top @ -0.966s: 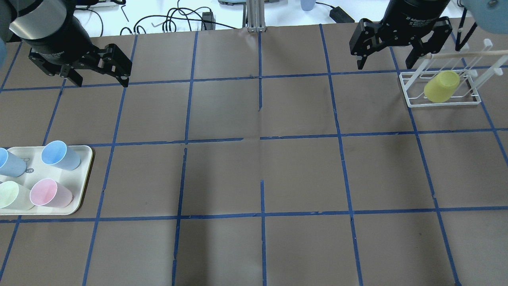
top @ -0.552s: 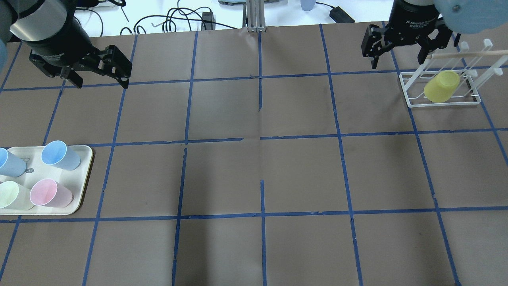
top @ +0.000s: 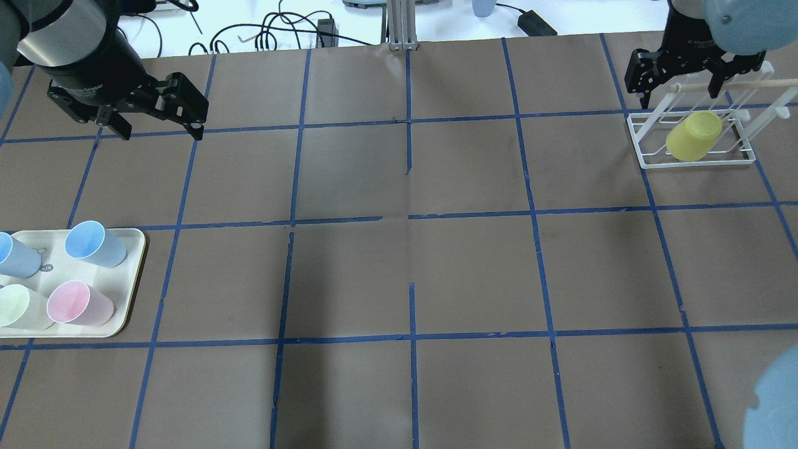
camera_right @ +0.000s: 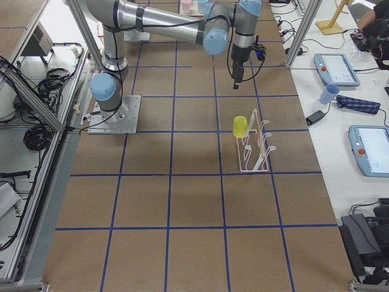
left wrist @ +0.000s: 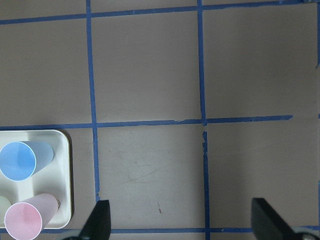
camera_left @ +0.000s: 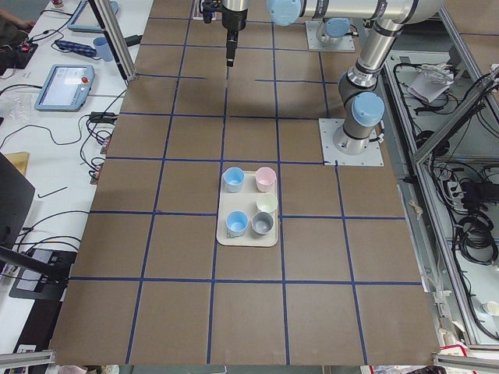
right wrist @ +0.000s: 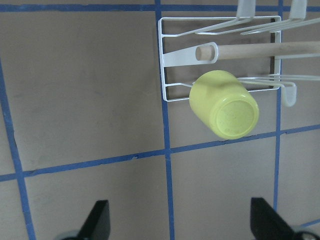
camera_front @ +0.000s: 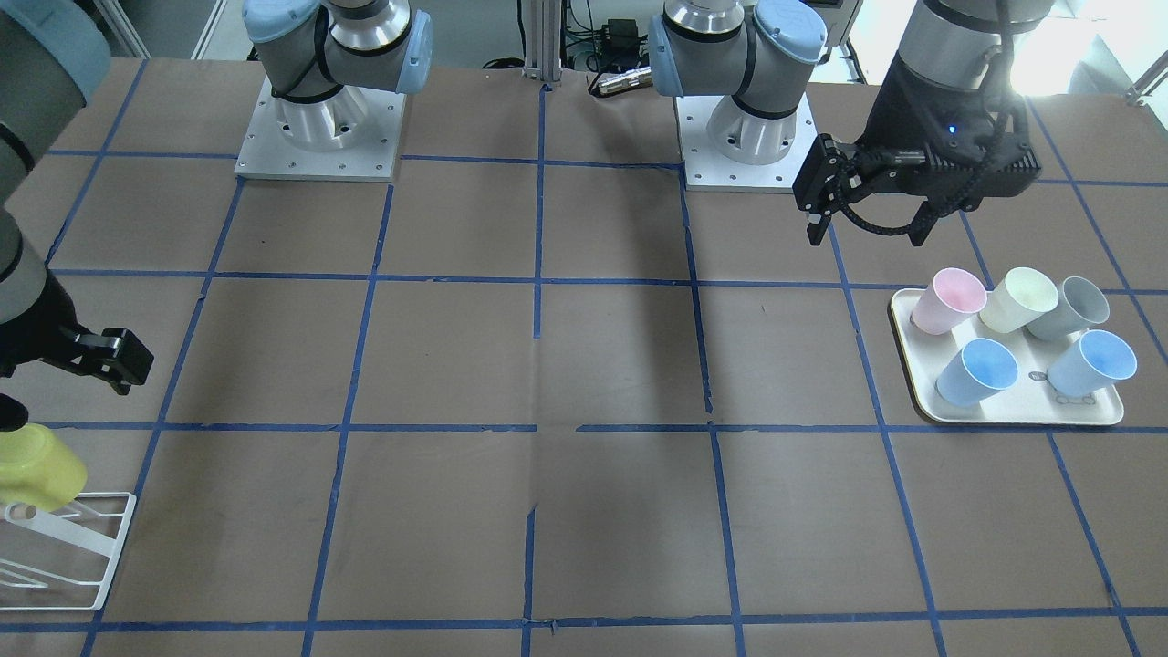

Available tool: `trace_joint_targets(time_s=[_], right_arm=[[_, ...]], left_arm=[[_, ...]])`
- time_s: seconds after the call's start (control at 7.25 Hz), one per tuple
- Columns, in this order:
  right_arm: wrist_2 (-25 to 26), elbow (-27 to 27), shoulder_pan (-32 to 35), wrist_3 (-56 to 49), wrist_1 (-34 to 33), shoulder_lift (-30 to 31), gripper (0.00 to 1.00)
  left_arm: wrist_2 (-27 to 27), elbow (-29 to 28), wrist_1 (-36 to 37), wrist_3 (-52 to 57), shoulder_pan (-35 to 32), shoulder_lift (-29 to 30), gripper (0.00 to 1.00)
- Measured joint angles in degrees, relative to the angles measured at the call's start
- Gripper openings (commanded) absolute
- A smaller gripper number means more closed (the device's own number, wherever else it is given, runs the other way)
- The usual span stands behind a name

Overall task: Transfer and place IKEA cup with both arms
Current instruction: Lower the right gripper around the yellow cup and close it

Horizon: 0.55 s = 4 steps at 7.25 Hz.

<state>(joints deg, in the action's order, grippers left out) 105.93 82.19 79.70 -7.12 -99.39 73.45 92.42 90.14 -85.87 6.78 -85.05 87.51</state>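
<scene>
Currently the IKEA cup is hanging upside down and tilted on a peg of the white wire rack, its base pointing up and out from the rack's near side. The right gripper is hovering above the rack's far edge with its fingers spread wide and holding nothing. The left gripper is waiting well away from the rack at the table's other end, also spread and empty. As I judge it, the danger is lying in the descent: a finger could be catching the wooden dowel or a wire peg beside the cup and dragging the light rack. Pulling straight up, not along the peg, could be snagging the cup and tipping the rack over.
</scene>
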Motion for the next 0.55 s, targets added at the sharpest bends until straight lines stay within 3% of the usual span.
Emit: trace_joint_targets(time_s=[0.28,0.55], right_arm=[[0.1,1.6,-3.4,-6.3,-4.6,-1.5,1.00],[-0.2,8.0,-6.1,-12.0,-14.2,-1.6,1.00]], left_arm=[[-0.2,0.0,0.0,-0.2,0.0,0.0,1.00],[-0.2,0.1,0.0,-0.5,0.0,-0.1,1.00]])
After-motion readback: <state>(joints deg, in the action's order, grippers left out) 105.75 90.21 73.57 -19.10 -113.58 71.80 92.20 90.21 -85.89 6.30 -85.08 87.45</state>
